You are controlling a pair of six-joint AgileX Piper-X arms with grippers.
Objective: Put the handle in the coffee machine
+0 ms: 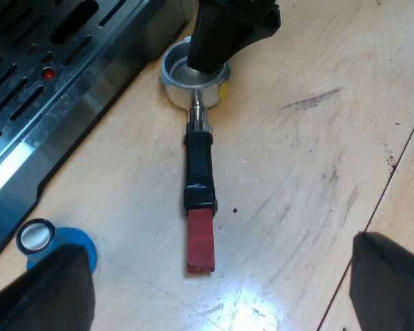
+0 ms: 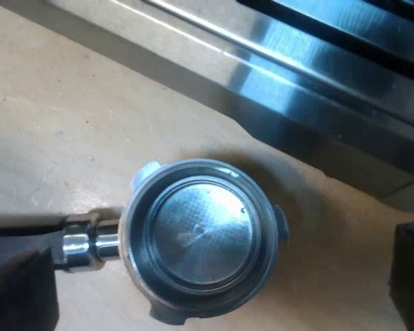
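My left gripper [image 1: 221,293] hangs over the wooden table [image 1: 317,172], its fingers spread wide and holding nothing. The espresso machine [image 1: 48,89] presents its slotted drip tray, and a blue tamper [image 1: 58,245] sits just beside the machine's base. The portafilter [image 1: 199,165] lies flat on the table, with its metal basket near the machine's base and its red handle end pointing away from it. My right gripper [image 2: 214,276] hovers above the basket, one finger on either side, wide apart and gripping nothing.

Metal holder [image 1: 199,165] flat beside espresso machine [image 1: 48,89]
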